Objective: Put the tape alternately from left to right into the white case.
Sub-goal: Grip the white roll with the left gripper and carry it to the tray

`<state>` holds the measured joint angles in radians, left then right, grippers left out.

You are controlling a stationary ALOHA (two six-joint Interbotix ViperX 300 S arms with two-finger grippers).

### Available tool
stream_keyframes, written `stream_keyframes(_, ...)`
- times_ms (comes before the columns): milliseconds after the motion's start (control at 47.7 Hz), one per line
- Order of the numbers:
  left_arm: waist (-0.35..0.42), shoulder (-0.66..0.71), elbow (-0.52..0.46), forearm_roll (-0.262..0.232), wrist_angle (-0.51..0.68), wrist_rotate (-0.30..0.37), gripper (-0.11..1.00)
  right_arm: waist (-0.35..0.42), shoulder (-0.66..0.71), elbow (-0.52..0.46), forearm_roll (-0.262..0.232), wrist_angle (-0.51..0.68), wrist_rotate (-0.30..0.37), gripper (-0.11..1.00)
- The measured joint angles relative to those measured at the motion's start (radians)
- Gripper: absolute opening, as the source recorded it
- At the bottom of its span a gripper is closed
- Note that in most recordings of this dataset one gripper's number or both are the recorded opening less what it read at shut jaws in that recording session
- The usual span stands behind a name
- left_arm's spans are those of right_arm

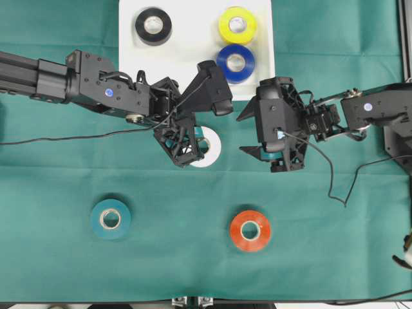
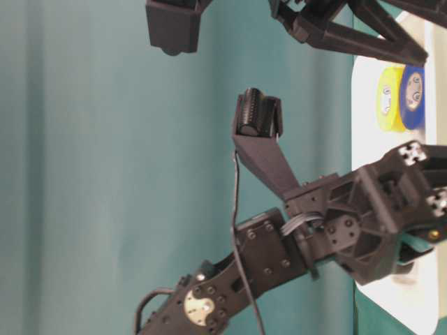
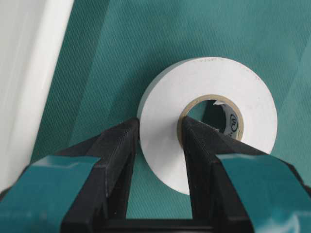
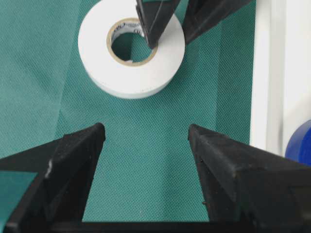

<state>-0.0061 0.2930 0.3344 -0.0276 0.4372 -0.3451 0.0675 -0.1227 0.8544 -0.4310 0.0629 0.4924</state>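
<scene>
Hiding under left end effector (image 1: pixel 193 143), white roll (image 1: pixel 210 150), half seen

This is a robotics lab bench, not a home or shop. A green cloth (image 1: pixel 309 244) covers the whole table, two black arms, one from the left (image 1: pixel 84 80) and one from the right (image 1: pixel 380 109), reach in with loose cables (image 1: pixel 64 138) trailing (cameras ride on both wrists), and a metal frame rail (image 1: pixel 407 38) stands at the far right.
</scene>
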Motion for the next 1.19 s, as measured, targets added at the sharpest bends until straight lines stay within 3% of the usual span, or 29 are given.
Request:
stream_keyframes(461, 0.025, -0.173, 0.029, 0.002, 0.115, 0.008, -0.03, 0.000, 0.000, 0.000, 0.000, -0.002, 0.000, 0.75)
stream_keyframes(817, 0.072, -0.213, 0.069, 0.003, 0.138, 0.008, -0.03, -0.002, 0.000, 0.000, 0.002, -0.002, 0.000, 0.75)
stream_keyframes(1194, 0.216, -0.227, 0.129, 0.005, 0.133, 0.057, -0.03, -0.002, 0.000, 0.000, 0.000, -0.002, 0.000, 0.75)
